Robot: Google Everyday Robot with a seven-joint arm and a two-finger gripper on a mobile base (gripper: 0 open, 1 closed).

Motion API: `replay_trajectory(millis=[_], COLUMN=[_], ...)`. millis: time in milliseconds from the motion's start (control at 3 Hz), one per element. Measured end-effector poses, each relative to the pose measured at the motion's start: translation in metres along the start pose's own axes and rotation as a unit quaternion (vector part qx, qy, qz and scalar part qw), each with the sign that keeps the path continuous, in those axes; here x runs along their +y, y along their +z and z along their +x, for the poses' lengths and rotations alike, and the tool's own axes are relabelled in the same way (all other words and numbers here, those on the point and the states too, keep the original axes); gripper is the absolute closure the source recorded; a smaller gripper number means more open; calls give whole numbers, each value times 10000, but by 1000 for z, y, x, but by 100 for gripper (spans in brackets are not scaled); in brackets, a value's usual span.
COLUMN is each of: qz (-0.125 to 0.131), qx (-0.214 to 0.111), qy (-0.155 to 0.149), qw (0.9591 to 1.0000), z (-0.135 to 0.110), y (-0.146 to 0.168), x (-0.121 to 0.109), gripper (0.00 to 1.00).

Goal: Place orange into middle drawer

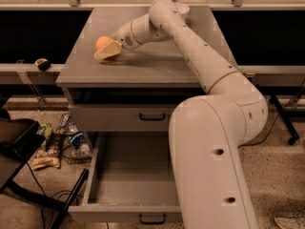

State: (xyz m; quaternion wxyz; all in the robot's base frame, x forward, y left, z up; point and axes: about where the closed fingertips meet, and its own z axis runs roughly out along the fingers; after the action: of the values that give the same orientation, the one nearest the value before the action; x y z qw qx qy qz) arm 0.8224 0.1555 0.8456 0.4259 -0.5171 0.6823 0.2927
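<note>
The orange (101, 42) sits on the grey cabinet's top (157, 61), near its left edge. My gripper (107, 49) is at the orange, right against its front and right side, low over the top. The orange rests on the surface. The open drawer (133, 175) is the lowest one. It is pulled wide open below and in front of the cabinet, with nothing in it and a small black handle (152, 218) on its front. My arm reaches over the cabinet from the right.
The drawer front above (119, 118) is closed and has a like black handle. A white bowl (183, 7) shows partly behind my arm at the back of the top. Snack bags and bottles (66, 144) lie on the floor at the left, beside a dark stand (19, 147).
</note>
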Motion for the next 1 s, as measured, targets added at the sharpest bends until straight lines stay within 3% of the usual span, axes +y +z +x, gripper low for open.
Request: replay_trajectory(millis=[1000], qz=[-1], qx=[1], qy=[-1], qw=[10000], z=[0], y=[0], x=[0], gripper=[96])
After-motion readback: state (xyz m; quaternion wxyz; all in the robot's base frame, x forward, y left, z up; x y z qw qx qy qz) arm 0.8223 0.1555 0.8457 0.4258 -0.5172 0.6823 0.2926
